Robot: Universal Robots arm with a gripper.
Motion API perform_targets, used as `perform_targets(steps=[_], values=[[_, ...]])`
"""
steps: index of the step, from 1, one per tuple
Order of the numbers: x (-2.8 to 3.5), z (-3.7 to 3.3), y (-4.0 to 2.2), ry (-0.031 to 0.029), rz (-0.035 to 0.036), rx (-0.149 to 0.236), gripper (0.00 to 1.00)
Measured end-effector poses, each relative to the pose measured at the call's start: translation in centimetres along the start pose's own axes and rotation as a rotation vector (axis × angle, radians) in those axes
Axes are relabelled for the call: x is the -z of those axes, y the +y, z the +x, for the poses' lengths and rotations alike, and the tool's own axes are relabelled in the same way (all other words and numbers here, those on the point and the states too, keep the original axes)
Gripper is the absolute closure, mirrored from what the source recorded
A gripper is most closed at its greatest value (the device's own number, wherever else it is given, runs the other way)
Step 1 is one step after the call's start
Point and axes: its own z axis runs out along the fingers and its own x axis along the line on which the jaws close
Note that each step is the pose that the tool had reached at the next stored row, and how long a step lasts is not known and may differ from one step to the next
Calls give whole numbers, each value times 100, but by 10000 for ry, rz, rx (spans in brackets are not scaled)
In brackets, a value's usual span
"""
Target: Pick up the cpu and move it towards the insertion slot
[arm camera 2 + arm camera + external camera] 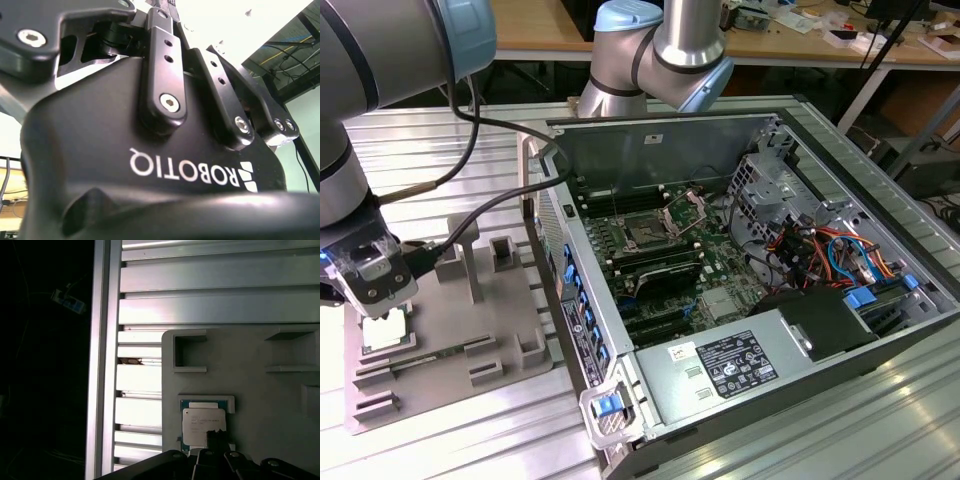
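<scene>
On the exterior view's left, my arm (360,60) reaches down over the slatted metal table (470,440). The gripper (378,305) hangs right above the cpu (383,330). The gripper is pressed together and has hold of nothing.

The cpu lies flat, pale top up, in a shallow seat near the left end of the grey tray (440,320). In the first wrist view the cpu (202,426) sits within raised corner pieces of the tray (260,405). A dark part of the gripper covers the chip's near edge there, and I cannot tell whether the two are touching. A black cable loops from the wrist over the tray and back up to the arm.

Just to the right of the tray stands the open computer case (660,150), lying on its side with the board facing up. The insertion slot (645,236) is on that board, well apart from the cpu, with its metal bracket tilted up beside the dark centre.

Further right, at the front of the case, lies the power supply (730,365). Beyond it there is a tangle of orange and blue wires (820,250).
</scene>
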Motion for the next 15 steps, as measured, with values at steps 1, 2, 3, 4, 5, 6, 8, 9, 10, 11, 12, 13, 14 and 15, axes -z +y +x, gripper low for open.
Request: perform_targets(steps=[1,2,3,4,5,6,8,9,10,11,12,13,14,15], values=[[-1,0,0,0,0,0,89],[-3,0,0,1,-1,0,89],[-4,0,0,0,0,0,89],[-6,0,0,0,0,-1,89],[-8,0,0,0,0,-1,89],[-11,0,0,0,0,0,89],[-16,0,-1,1,0,0,89],[-18,0,-1,1,0,0,89],[-22,0,-1,1,0,0,89],[-27,0,-1,0,-1,0,89],[-30,0,-1,0,-1,0,89],[-32,1,-1,1,0,-1,89],[-38,3,-1,0,0,-1,89],[-46,4,-2,-1,-1,0,89]])
